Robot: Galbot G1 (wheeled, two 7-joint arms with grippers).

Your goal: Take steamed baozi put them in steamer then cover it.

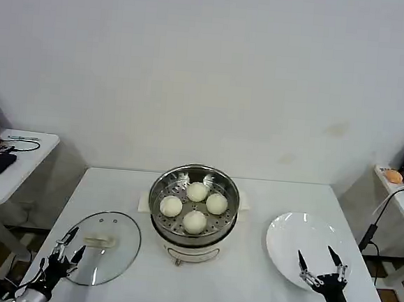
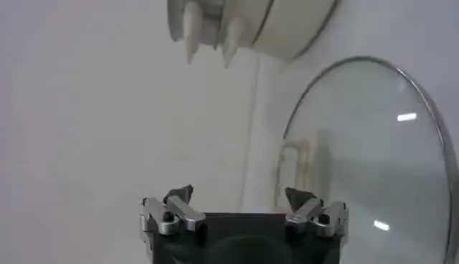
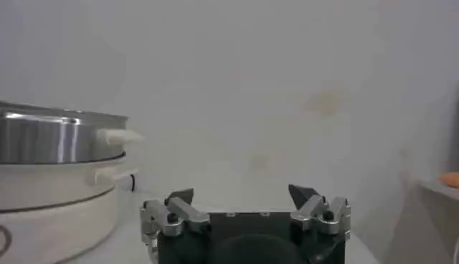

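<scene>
A: Item one, contents?
B: Four round off-white steamed baozi (image 1: 195,206), all lying inside the round shiny stainless-steel steamer (image 1: 164,184), on its perforated floor. The basket sits on a white electric pot base (image 1: 188,250) at the middle of the white bench (image 1: 248,280).

A: Item two, the lid?
B: Round clear glass cover (image 1: 103,247) with steel rim and small white oblong handle, lying flat on the bench to the robot's left of the steamer, apart from it. The steamer is uncovered.

A: Other ware?
B: One flat round white plate (image 1: 302,251), bare, on the bench to the right of the steamer.

A: Hands?
B: Left hand (image 1: 67,245), fingers spread and released, grasping nothing, at the near outer edge of the glass cover; the left wrist view shows the lid (image 2: 366,154) just beside its open fingers (image 2: 179,195). Right hand (image 1: 317,261), likewise released and empty, over the near edge of the plate; its wrist view shows the steamer's steel wall (image 3: 50,136) off to one side.
</scene>
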